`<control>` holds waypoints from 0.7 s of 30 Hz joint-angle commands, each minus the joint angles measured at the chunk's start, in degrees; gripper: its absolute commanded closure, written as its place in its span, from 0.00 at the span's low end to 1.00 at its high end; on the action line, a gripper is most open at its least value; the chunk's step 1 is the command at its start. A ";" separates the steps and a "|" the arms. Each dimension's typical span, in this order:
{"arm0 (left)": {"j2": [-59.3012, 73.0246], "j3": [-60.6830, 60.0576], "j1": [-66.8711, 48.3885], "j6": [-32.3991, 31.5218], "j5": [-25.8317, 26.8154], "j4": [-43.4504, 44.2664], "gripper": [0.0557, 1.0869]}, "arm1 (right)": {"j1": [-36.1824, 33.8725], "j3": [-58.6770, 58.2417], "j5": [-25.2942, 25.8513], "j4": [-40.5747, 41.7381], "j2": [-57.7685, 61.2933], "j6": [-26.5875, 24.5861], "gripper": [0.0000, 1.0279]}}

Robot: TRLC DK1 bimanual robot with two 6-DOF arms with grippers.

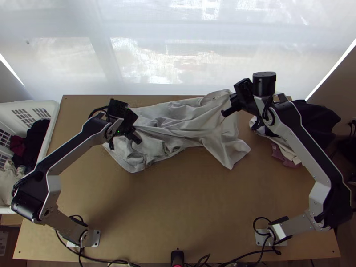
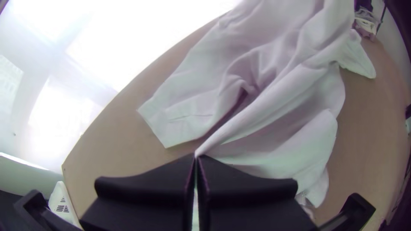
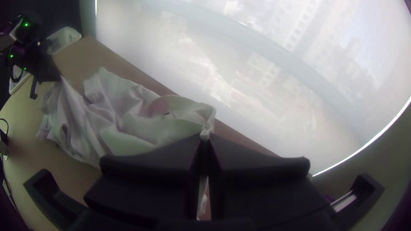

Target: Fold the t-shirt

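Your shirt (image 1: 178, 116) lies bunched and creased along the table's (image 1: 178, 213) far side, with your left gripper (image 2: 197, 157) and right gripper (image 3: 205, 136) each closed on a pinch of it. I'd lift both pinches evenly, draw them gently apart, then lay it flat before folding; pulling hard could slip a grip. Your basket (image 1: 54, 113) at the left holds dark (image 1: 33, 138), red (image 1: 17, 144) and pale clothes (image 1: 10, 182)
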 commanded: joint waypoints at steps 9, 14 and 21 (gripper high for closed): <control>14.60 2.99 4.45 7.86 -5.53 13.48 0.93 | 0.31 -2.13 0.02 -0.50 -1.04 -0.52 0.97; 12.14 4.22 3.57 3.91 -5.36 9.08 0.24 | 0.40 -3.01 0.02 -0.41 -0.95 -0.43 0.97; 7.49 13.18 1.73 -9.71 4.05 -14.47 0.06 | 0.58 -3.18 0.02 -0.06 -0.78 -0.34 0.97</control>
